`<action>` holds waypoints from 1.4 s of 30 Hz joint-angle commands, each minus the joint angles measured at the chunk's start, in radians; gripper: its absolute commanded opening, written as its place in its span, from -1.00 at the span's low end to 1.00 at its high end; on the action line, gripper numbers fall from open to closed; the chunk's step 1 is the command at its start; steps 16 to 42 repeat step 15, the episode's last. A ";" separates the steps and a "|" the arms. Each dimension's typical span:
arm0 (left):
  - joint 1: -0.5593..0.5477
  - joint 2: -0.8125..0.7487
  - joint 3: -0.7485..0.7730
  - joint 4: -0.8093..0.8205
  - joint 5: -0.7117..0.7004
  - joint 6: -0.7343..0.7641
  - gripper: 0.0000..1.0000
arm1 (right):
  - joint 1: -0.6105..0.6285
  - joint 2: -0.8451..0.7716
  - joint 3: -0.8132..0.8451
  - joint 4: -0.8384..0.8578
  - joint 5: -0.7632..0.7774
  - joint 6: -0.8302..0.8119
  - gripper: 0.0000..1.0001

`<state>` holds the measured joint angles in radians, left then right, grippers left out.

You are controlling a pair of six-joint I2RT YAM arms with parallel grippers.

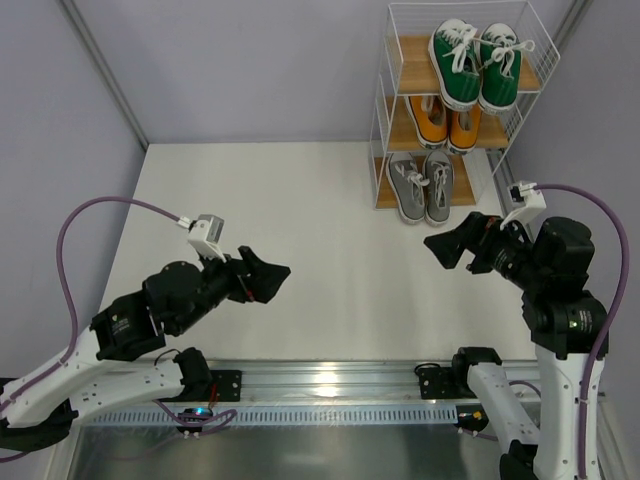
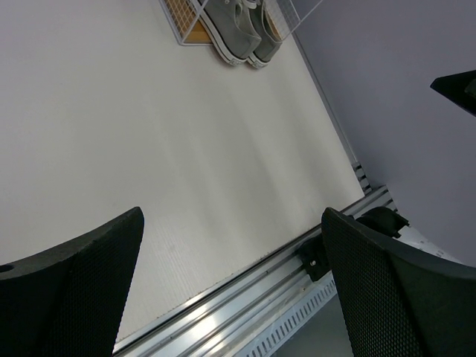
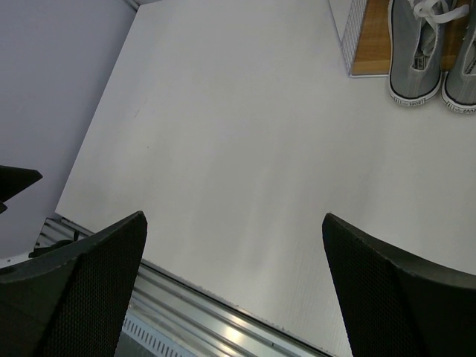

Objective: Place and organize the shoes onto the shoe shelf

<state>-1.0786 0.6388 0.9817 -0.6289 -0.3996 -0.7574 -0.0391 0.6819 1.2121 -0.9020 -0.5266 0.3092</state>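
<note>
The table [image 1: 300, 230] is taken up at its far right corner by the shoe shelf [image 1: 408, 72], and every place below is given from that shelf. All three tiers are filled: the green pair [image 1: 475, 65] is set on the top board, the orange pair [image 1: 448, 122] on the middle one and the grey pair [image 1: 423, 185] on the bottom one. Each shoe is laid with its long axis running front to back, toes toward the shelf's open front. No shoe is seen off the shelf, so the placing is judged complete.

The right gripper [image 1: 445, 250] is held near the shelf's front, just out from the grey toes, with its fingers spread wide and nothing between them. The left gripper [image 1: 272, 277] is held well apart from the shelf, out in front and far to its left, likewise spread and empty. Any straightening would therefore be better reached by the right arm, the shelf lying ahead of its fingers.

All three tiers are shown only from above. In both wrist views only the bottom tier is caught; from the right wrist the grey toe caps [image 3: 435, 52] are seen to overhang the board's [image 3: 372, 52] front edge.
</note>
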 commanded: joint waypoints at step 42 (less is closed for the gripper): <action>-0.001 -0.034 -0.001 0.047 0.061 0.006 0.99 | 0.091 0.111 0.205 -0.018 0.091 -0.004 1.00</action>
